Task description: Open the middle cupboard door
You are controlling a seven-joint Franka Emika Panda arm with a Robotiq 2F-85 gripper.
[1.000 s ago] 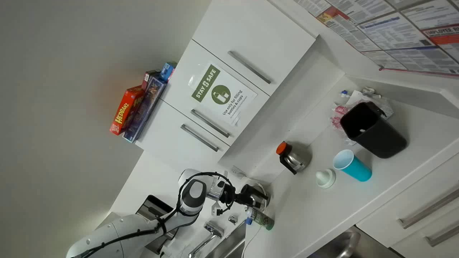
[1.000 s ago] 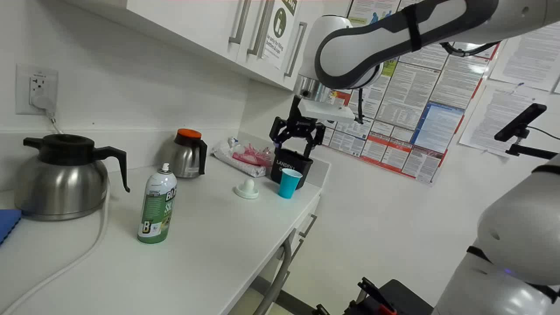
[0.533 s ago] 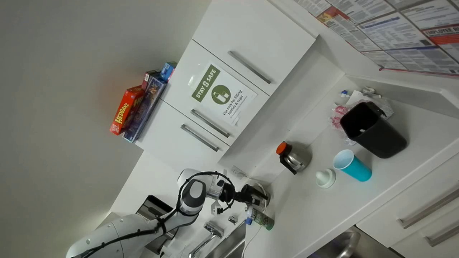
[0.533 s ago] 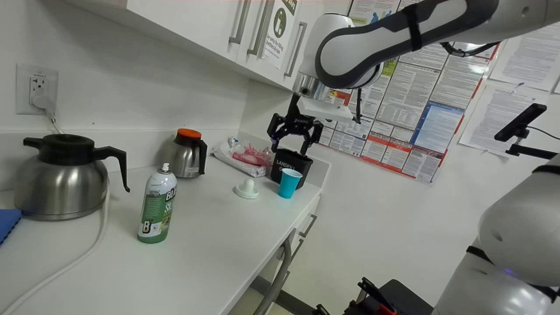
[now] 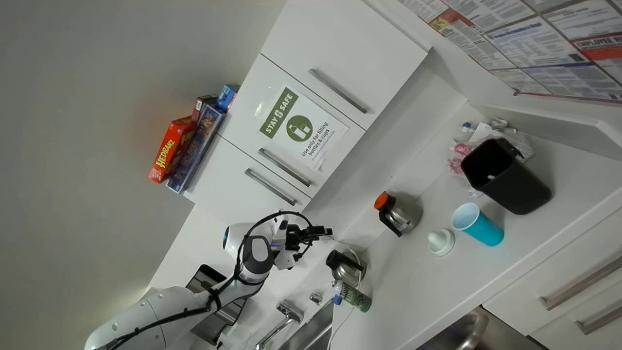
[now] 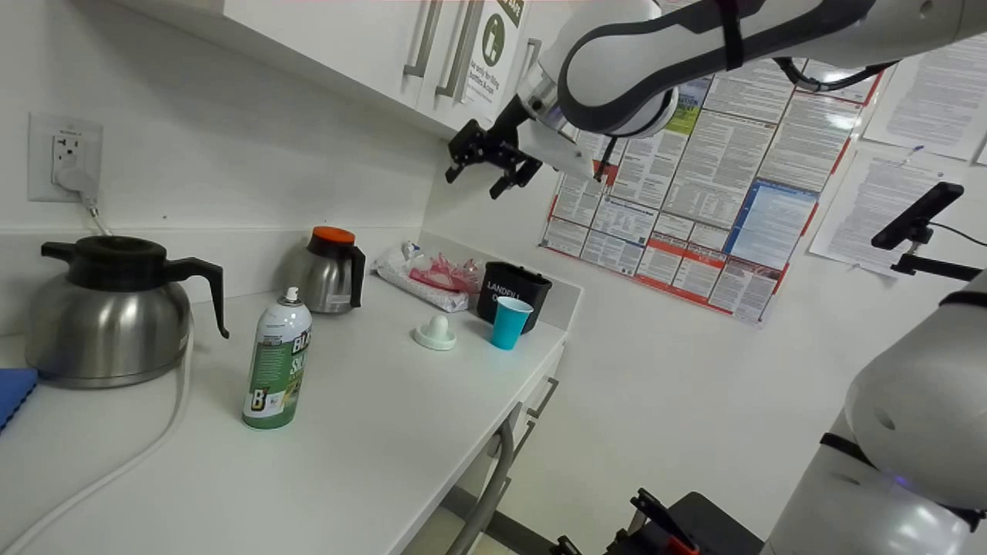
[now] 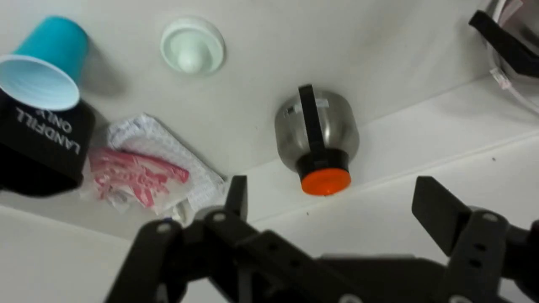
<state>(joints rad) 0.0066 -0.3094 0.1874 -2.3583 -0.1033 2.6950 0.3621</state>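
The middle cupboard door (image 5: 252, 114) is a white panel with a green-and-white sticker and a silver bar handle (image 5: 284, 167). It looks shut, flush with the doors beside it. In an exterior view only the lower part of the middle cupboard door (image 6: 493, 65) and its handle (image 6: 460, 50) show. My gripper (image 5: 330, 232) is below the cupboards, apart from the handle. It also shows in an exterior view (image 6: 472, 185), fingers spread and tilted toward the back wall. In the wrist view the gripper (image 7: 330, 189) is open with nothing between its fingers; the door is out of view there.
A steel carafe with an orange lid (image 7: 316, 126), a large carafe (image 6: 116, 324), a spray can (image 6: 277, 370), a blue cup (image 6: 510, 324), a white-green lid (image 6: 436, 335) and a black bin (image 6: 513, 289) stand on the counter. Game boxes (image 5: 172, 150) lie on the cupboards.
My gripper has risen and swung from pointing down at the counter to pointing more toward the back wall. It stays open. The cupboard doors and counter items have not moved.
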